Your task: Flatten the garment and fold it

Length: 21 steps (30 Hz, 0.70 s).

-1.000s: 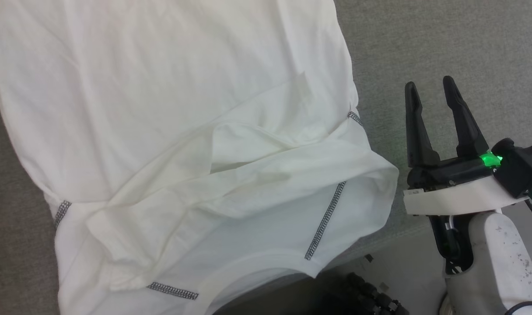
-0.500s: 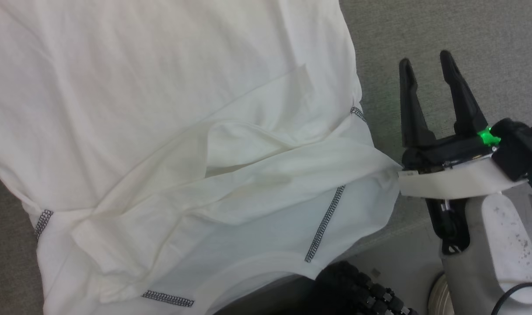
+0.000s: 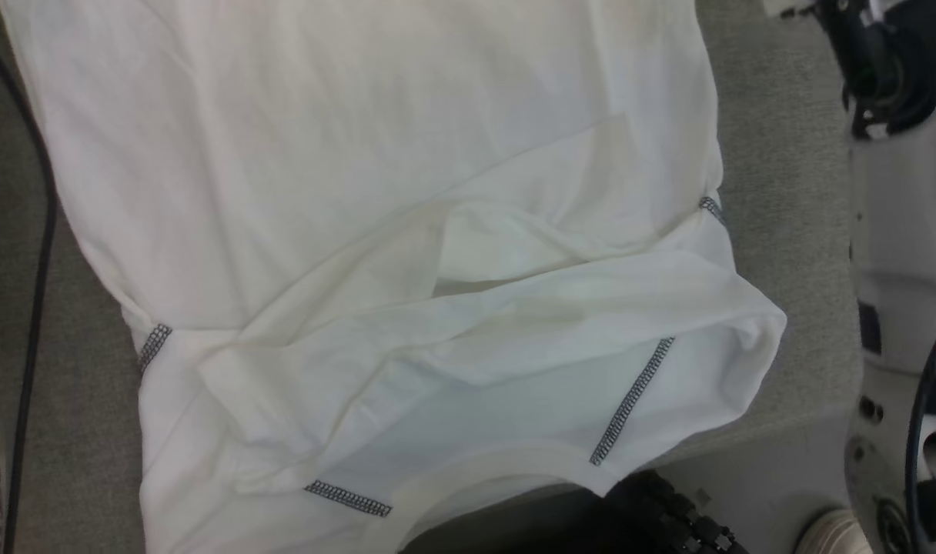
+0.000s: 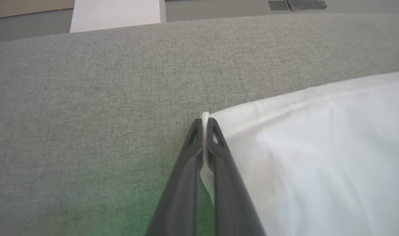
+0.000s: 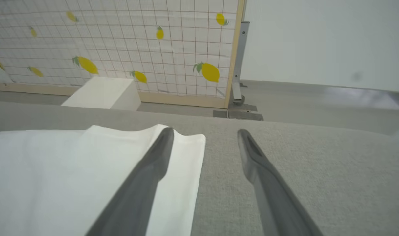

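Observation:
The white T-shirt [image 3: 360,192] lies spread on the grey padded surface [image 3: 791,192], its ribbed neckline [image 3: 483,469] at the near edge and dark zigzag stitching [image 3: 631,400] on the shoulder seams. A loose fold crosses its middle. In the left wrist view my left gripper [image 4: 204,122] is shut on a hemmed corner of the T-shirt [image 4: 317,137], white cloth showing between the fingertips. In the right wrist view my right gripper [image 5: 204,134] is open above the surface, its left finger [image 5: 147,177] over the T-shirt's [image 5: 71,170] far corner. My right forearm [image 3: 899,192] runs up the head view's right side.
A rigid white box [image 5: 102,93] stands on the floor beyond the surface, in front of a lemon-patterned grid panel [image 5: 120,42]. A black cable [image 3: 41,231] runs along the left edge. The robot's dark base [image 3: 660,515] lies below the near edge.
The head view has shifted, so the T-shirt sits further right. My right gripper has travelled forward out of the top of the view, leaving the forearm in sight.

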Tool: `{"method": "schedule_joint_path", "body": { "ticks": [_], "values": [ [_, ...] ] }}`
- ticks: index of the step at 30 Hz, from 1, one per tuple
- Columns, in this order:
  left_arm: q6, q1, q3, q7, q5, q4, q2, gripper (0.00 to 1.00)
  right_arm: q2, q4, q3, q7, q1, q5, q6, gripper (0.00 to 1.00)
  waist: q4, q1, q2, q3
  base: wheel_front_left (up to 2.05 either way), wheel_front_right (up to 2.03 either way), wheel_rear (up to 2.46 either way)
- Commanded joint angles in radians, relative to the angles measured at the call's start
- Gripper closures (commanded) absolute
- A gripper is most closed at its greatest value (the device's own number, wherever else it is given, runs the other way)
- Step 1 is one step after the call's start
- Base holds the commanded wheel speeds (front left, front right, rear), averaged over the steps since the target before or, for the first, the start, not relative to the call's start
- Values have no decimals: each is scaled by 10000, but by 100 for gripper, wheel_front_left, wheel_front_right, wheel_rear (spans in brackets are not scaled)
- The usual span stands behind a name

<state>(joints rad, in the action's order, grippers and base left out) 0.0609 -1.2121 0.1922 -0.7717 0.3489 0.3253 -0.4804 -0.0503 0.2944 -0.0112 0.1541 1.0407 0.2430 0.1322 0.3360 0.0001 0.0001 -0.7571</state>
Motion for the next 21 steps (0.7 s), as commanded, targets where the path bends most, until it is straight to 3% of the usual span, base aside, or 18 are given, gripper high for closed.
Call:
{"method": "schedule_joint_path", "body": {
  "ticks": [1, 11, 21],
  "values": [
    [-109, -119, 98, 175, 85, 43, 158, 100, 1, 534, 220, 308, 600, -122, -15, 0, -540, -1, -1, -178, 0, 0, 0],
    [-724, -963, 733, 1413, 183, 152, 1094, 100, 1, 3693, 2194, 2560, 3359, -2324, -15, 0, -1802, -1, -1, -651, 0, 0, 0],
    [-1108, -1583, 1142, 2537, 209, 379, 1679, 100, 1, 4195, 4182, 5192, 4615, -4562, -15, 0, -2500, -1, -1, -1069, 0, 0, 0]
  ]
}}
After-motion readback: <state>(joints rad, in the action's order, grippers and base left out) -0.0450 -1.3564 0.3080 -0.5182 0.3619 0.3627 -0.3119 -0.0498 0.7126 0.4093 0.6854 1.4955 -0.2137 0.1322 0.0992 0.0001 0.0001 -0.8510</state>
